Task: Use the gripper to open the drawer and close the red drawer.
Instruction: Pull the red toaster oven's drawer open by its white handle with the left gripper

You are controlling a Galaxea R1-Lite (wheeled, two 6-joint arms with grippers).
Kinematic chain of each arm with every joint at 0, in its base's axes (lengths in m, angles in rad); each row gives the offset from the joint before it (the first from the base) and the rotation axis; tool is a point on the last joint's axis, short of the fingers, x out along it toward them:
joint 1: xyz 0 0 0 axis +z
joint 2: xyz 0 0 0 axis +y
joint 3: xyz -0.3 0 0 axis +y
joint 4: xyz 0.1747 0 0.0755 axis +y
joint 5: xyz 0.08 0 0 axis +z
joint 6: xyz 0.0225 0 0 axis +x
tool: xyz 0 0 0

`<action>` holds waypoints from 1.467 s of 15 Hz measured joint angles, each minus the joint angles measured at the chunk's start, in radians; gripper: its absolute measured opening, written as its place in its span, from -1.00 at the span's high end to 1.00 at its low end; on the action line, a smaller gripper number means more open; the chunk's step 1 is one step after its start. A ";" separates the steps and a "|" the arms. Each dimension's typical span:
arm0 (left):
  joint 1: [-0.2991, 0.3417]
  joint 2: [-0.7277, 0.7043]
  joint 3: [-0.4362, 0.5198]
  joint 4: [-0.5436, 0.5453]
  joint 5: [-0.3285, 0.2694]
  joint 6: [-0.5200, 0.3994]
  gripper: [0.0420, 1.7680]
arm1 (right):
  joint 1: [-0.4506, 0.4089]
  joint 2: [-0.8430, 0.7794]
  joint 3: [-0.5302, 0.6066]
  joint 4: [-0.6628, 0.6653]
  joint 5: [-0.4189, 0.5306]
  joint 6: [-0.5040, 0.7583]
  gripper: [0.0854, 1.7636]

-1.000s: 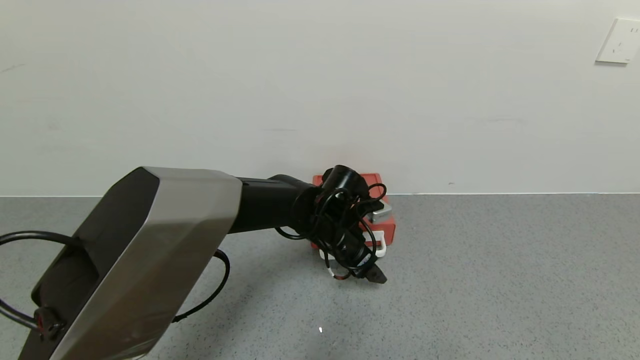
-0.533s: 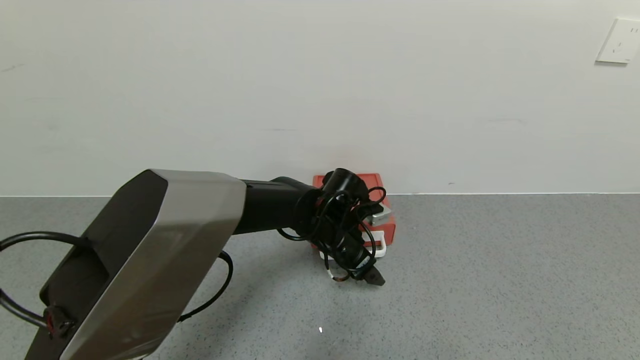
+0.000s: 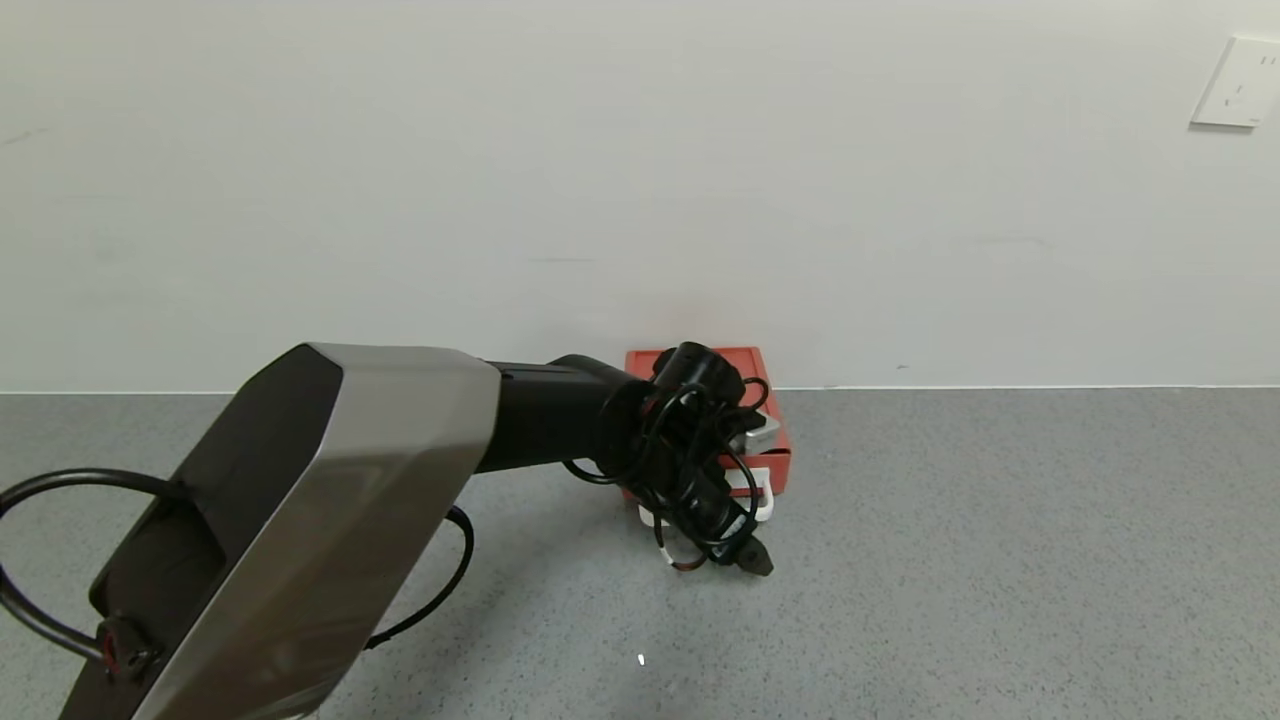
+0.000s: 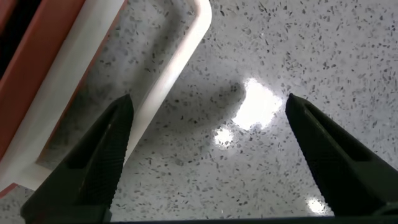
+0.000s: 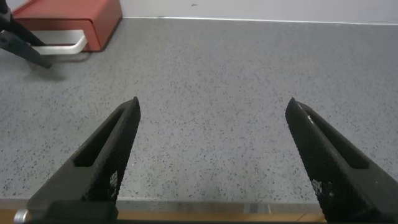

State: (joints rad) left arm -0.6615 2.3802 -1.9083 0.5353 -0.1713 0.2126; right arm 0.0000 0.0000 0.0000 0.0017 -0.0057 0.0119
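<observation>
1. Head view: a small orange-red drawer (image 3: pixel 762 440) sits on the grey speckled floor (image 3: pixel 1000 560), its back against the white wall (image 3: pixel 600 180). Its white handle (image 3: pixel 762 497) faces forward at the front. The left arm (image 3: pixel 330 520) reaches across from the lower left, and the left gripper (image 3: pixel 752 562) hangs just in front of the handle, tips close to the floor, wrapped in looped black cables (image 3: pixel 690 440). A white wall socket (image 3: pixel 1237 82) sits high at the far right of the wall. The right arm does not show here.

2. Left wrist view: the left gripper (image 4: pixel 211 162) has its two dark fingers (image 4: pixel 102 155) spread wide apart with nothing between them but the handle and floor (image 4: pixel 261 62). The handle (image 4: pixel 168 68) runs beside one finger, just inside the gap; whether it touches that finger cannot be told. An edge of the drawer (image 4: pixel 43 56) shows behind the handle.

3. Right wrist view: the right gripper (image 5: pixel 211 162) is low over the floor (image 5: pixel 217 74), well apart from the drawer (image 5: pixel 68 15), its fingers (image 5: pixel 109 152) spread wide and holding nothing. The drawer appears far off against the wall, its handle (image 5: pixel 62 42) in front, with the left gripper's finger (image 5: pixel 25 46) close before it.
</observation>
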 joint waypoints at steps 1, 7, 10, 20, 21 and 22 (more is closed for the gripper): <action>-0.002 -0.001 0.004 0.000 0.001 -0.010 -0.98 | 0.000 0.000 0.000 0.000 0.000 0.000 -0.94; -0.030 -0.002 0.014 0.039 0.072 -0.142 -0.98 | 0.000 0.000 0.000 0.000 0.000 0.000 -0.94; -0.044 -0.005 0.021 0.038 0.102 -0.181 -0.98 | 0.000 0.000 0.000 0.000 0.000 0.000 -0.94; -0.096 -0.068 0.096 0.086 0.119 -0.194 -0.98 | 0.000 0.000 0.000 0.000 0.000 0.000 -0.94; -0.099 -0.074 0.107 0.086 0.119 -0.194 -0.98 | 0.000 0.000 0.000 0.000 0.000 0.000 -0.94; -0.103 -0.079 0.118 0.084 0.120 -0.198 -0.98 | 0.000 0.000 0.000 0.000 0.000 0.000 -0.94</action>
State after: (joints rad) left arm -0.7649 2.3011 -1.7904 0.6191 -0.0515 0.0147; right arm 0.0000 0.0000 0.0000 0.0017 -0.0057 0.0123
